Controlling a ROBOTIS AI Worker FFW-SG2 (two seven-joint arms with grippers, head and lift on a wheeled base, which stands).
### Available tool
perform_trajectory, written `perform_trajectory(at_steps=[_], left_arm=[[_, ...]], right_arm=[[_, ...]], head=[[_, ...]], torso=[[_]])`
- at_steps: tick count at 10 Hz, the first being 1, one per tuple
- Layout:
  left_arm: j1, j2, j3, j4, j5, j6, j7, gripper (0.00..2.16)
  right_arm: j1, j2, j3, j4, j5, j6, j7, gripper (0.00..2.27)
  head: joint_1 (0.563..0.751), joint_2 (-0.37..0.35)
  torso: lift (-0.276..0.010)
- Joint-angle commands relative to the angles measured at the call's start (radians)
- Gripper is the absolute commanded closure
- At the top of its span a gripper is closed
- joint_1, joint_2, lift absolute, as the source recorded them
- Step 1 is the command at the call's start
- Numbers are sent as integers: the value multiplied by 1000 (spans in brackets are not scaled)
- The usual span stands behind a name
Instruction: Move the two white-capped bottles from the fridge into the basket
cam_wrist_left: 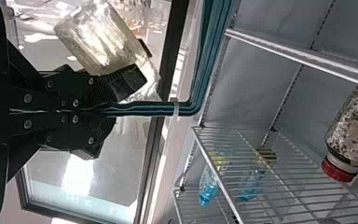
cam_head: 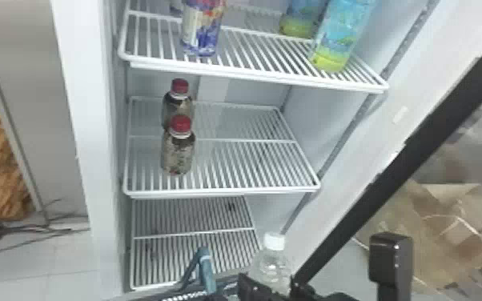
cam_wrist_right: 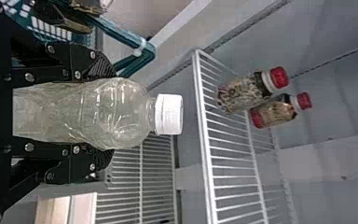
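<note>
At the bottom of the head view, my right gripper [cam_head: 270,286] holds a clear white-capped bottle [cam_head: 272,266] upright. In the right wrist view the same bottle [cam_wrist_right: 116,112] lies between the fingers of my right gripper [cam_wrist_right: 105,112], its white cap beyond them. The basket's teal handle [cam_head: 208,276] stands left of that bottle. My left gripper [cam_wrist_left: 105,108] is shut on the handle [cam_wrist_left: 144,108] in the left wrist view, where a clear bottle [cam_wrist_left: 98,39] appears beyond the fingers. Part of the teal basket [cam_wrist_right: 46,30] lies beside the right gripper; its contents are unclear.
Two red-capped bottles [cam_head: 178,154] stand at the left of the middle fridge shelf [cam_head: 228,192]. Blue bottles [cam_head: 340,36] and a purple-labelled one [cam_head: 202,30] stand on the shelf above. The open door's black edge [cam_head: 372,192] slants along the right.
</note>
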Motion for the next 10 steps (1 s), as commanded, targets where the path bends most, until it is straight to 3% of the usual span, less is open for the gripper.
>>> perform_trajectory(at_steps=[1, 4, 6, 7, 10], left_arm=[[0, 0, 0, 0, 1, 0, 0, 1119], [0, 2, 0, 0, 1, -2, 0, 1119], [0, 0, 0, 0, 1, 0, 0, 1119], [0, 0, 0, 0, 1, 0, 0, 1119], [2, 0, 2, 0, 1, -2, 0, 1119]], right_arm=[[-7, 0, -1, 19, -11, 29, 0, 818], [-15, 0, -11, 21, -5, 107, -18, 812], [-17, 0, -11, 19, -7, 110, -18, 676], [-17, 0, -11, 11, -1, 107, -18, 544], [-12, 0, -11, -8, 19, 16, -18, 533]], head=[[695, -350], [695, -350], [695, -350], [695, -350], [695, -350]], torso=[[-260], [-260], [-260], [-260], [-260]])
